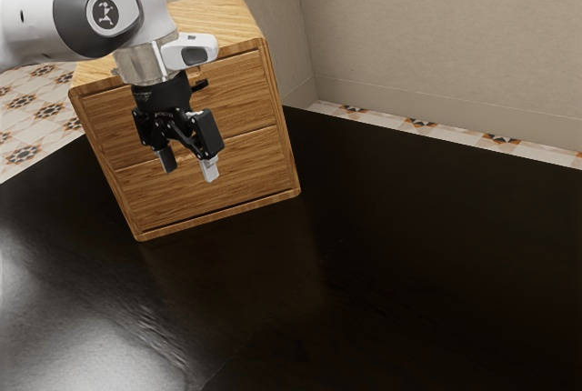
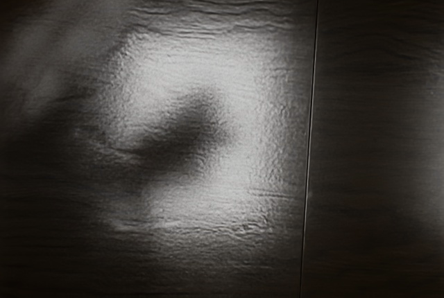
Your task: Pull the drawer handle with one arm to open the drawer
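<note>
Hanging from the white arm (image 1: pixel 82 9) in the exterior view, the gripper (image 1: pixel 188 166) points downward in front of the wooden drawer cabinet (image 1: pixel 186 127). Its two black fingers are spread apart with nothing between them. The cabinet stands on the dark worktop (image 1: pixel 382 264) toward the exterior view's upper left, with its front turned toward the camera and slightly to the exterior view's right.

The cabinet has two drawer fronts, one above the other. The upper drawer (image 1: pixel 232 91) and the lower drawer (image 1: pixel 250 168) both look flush with the cabinet's frame. A small black piece, apparently the upper drawer's handle (image 1: pixel 199 85), pokes out just beside the gripper's body on the exterior view's right. It sits higher than the fingertips, which overlap the line where the two drawer fronts meet. The fingers hold no part of the handle. From this angle I cannot tell how far in front of the wood the gripper hangs.

Beyond the worktop lie a patterned tiled floor (image 1: pixel 32 114) and a plain beige wall (image 1: pixel 436 27).

The wrist view looks down on the worktop (image 2: pixel 374 138). A bright sheen spreads across its dark grain, with a soft shadow (image 2: pixel 187 128) in the middle. A thin seam (image 2: pixel 312 104) runs through the surface beside the sheen.
</note>
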